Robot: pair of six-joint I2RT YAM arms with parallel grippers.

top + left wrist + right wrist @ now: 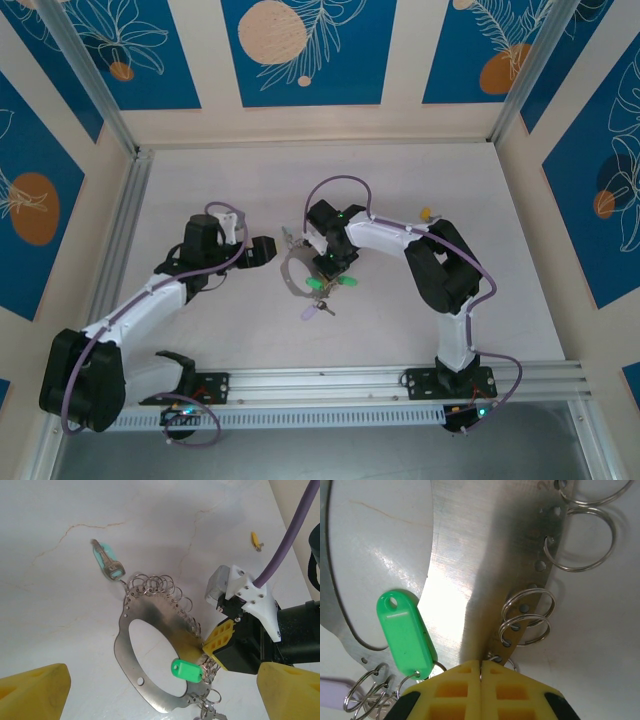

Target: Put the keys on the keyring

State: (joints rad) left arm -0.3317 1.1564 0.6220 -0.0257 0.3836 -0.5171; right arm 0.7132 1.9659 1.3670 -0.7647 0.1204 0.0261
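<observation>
**Operator:** Which step does this moment show?

**Legend:** Steadying the ring ahead of threading, by my reading. Your right gripper is pressed shut on the rim of the keyring, right where a small split loop sits. Your left gripper stands wide open and grips nothing. Its yellow fingertips frame the lower corners of the left wrist view.

**Operator:** Where is the keyring?

**Legend:** It lies flat at the centre of the overhead view, between your two grippers.

**Operator:** What does the next move call for?

**Legend:** Probably a fine pinch with your right gripper, opening and closing again on the keyring. The pale-headed key at the upper left of the left wrist view lies just beside the row of loops, and I cannot tell whether it is already hooked on.

**Operator:** And the containers?

**Legend:** The keyring is the sole holder. A green-headed key hangs at its lower edge, and a lilac head shows at the lower left of the right wrist view. Several loops hang bare.
</observation>
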